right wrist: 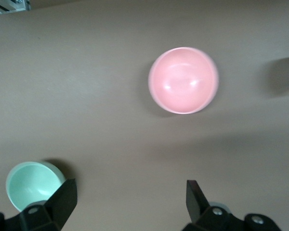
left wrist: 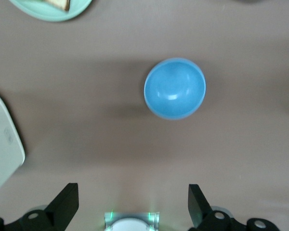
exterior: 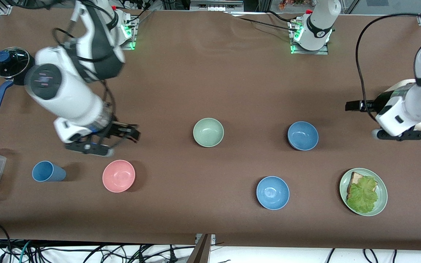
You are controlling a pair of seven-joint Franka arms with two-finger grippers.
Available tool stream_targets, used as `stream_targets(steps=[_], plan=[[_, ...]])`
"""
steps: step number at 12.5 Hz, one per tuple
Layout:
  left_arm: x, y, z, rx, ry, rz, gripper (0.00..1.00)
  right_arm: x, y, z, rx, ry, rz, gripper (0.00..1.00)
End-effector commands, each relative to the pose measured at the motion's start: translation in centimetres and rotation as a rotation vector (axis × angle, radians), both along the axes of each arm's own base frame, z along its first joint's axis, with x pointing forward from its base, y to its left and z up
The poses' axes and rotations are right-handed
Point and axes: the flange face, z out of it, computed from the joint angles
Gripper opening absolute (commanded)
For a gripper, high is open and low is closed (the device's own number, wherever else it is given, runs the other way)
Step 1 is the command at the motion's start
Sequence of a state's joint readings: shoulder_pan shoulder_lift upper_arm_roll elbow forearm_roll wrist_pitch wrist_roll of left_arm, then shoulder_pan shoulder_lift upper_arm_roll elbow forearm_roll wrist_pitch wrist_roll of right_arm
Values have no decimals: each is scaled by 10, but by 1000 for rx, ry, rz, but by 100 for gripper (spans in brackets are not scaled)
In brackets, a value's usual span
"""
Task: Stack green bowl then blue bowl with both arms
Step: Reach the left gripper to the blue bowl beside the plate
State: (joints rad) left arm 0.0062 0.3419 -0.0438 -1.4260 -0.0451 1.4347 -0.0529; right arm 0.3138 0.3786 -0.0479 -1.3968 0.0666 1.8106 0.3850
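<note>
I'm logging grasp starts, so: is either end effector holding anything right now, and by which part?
Nothing is held. The left end effector and the right end effector are both open and empty, up over bare table.

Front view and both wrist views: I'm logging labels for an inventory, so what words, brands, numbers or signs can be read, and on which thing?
None can be read.
Right arm's round white joint cap: faint coloured marks, too blurred to read.
Left arm's white base: a small dark mark, too small to read.
Pale mint-green bowl, dull greyish-blue bowl, glossy blue bowl, pink bowl, blue cup: plain, no text.
</note>
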Motion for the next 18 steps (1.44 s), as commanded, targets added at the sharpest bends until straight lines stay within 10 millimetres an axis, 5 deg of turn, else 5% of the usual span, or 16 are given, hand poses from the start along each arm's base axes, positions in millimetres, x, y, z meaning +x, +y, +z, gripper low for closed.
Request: stream_targets(steps=[1,5,11,15,16,18], plan=[[14,3,-40,-39,0,-35,100,-27,-52,46,18,39,31,100],[13,4,-125,-41,-100,-43,100,-96,-95,89,14,30,47,100],[-30,0,-241,-23,-253,-36,95,-93,-100,106,-58,13,58,100],[-57,-13,-276,-25,-276,-44,89,-86,-112,106,-84,7,48,100],[-59,-20,-280,-35,-266,-40,78,-85,-118,113,-80,-8,34,100],[-59,-23,-280,-39,-262,-43,22,-88,-118,123,-78,-18,36,100]])
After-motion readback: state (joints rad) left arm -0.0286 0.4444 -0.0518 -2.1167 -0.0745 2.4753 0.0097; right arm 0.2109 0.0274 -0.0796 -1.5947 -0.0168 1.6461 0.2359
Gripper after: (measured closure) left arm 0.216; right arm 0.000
